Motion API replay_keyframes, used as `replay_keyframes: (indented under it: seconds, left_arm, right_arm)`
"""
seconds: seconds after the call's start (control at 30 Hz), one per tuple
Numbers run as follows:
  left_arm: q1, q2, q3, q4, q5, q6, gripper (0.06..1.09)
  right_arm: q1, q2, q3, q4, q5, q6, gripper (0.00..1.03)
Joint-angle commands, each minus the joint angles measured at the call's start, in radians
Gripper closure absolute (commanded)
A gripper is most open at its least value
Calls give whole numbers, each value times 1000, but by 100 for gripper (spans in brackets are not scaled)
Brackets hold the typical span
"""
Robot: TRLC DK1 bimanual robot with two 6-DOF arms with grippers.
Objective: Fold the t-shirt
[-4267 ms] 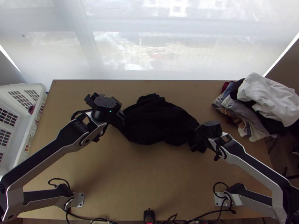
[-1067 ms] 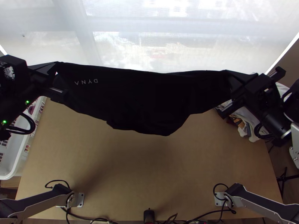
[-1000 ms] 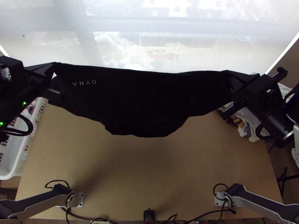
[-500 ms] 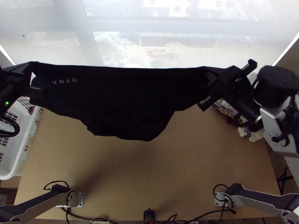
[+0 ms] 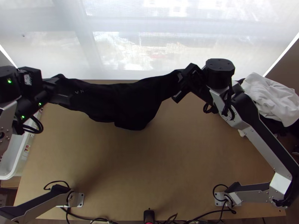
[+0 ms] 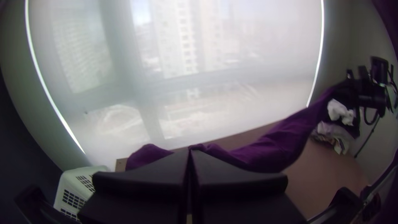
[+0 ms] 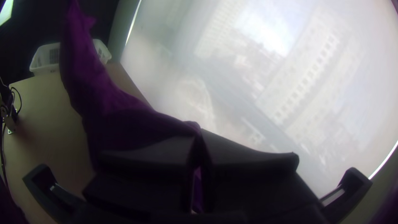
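A black t-shirt (image 5: 127, 100) hangs in the air between the two grippers, sagging in the middle, with part of its white lettering near the left end. My left gripper (image 5: 59, 84) is shut on one upper end of it, and my right gripper (image 5: 179, 76) on the other. In the left wrist view the t-shirt (image 6: 269, 145) looks purple and stretches away from the left gripper (image 6: 190, 152), whose fingers meet. The right wrist view has the t-shirt (image 7: 112, 108) running from between the closed fingers of the right gripper (image 7: 199, 132).
Below the cloth lies the wooden table (image 5: 168, 168). A white basket (image 5: 15, 160) stands at its left side. On the far right is a pile of clothes (image 5: 271, 97), white on top. Behind the table hangs a pale window blind (image 5: 168, 37).
The right gripper has moved well to the left, and the left one lately a little to the right after drifting left. The t-shirt, earlier stretched wide, now sags more narrowly between them.
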State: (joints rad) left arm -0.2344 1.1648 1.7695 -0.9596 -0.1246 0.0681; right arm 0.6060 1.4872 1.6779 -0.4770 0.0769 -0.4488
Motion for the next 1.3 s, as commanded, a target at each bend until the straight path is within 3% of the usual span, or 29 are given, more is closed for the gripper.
replay_keyframes:
  seconds: [0.0, 0.13, 0.3, 0.4, 0.67, 0.77, 0.8, 0.87, 0.93, 1.0, 1.03, 1.07, 1.1, 1.27]
  left_arm:
    - [-186, -111, -262, -99, 69, -65, 105]
    - [-240, -154, -306, -212, 206, -120, 105]
    - [-344, -178, -269, -340, 224, -117, 105]
    - [-364, -178, -328, -350, 283, -122, 105]
    - [-372, -145, -757, -33, 281, -76, 105]
    - [-347, -117, -889, 185, 197, -39, 105]
    - [-325, -105, -921, 254, 158, -27, 105]
    - [-269, -65, -940, 346, 75, 7, 105]
    - [-186, -45, -915, 375, 54, 32, 104]
    - [-111, -60, -884, 381, 51, 58, 92]
    - [-62, -71, -874, 398, 49, 73, 91]
    - [-19, -80, -863, 407, 49, 82, 90]
    - [18, -85, -855, 415, 49, 99, 82]
    - [109, -126, -818, 392, 51, 121, 32]
  right_arm:
    - [-118, -104, -236, 26, -58, 5, 100]
    - [-215, -251, -392, 15, -120, 2, 100]
    - [-230, -476, -537, -75, -131, -11, 100]
    - [-230, -532, -606, -87, -131, -11, 100]
    - [-238, -351, -777, 152, -131, 59, 100]
    - [-249, -214, -799, 282, -129, 88, 100]
    - [-250, -176, -793, 307, -129, 102, 96]
    - [-255, -125, -770, 325, -124, 130, 73]
    - [-255, -122, -745, 316, -114, 151, 45]
    - [-250, -154, -721, 258, -111, 165, 20]
    - [-244, -174, -712, 227, -111, 168, 9]
    - [-238, -197, -702, 193, -111, 168, 5]
    - [-229, -219, -695, 158, -111, 165, 5]
    - [-115, -297, -633, -20, -111, 153, 5]
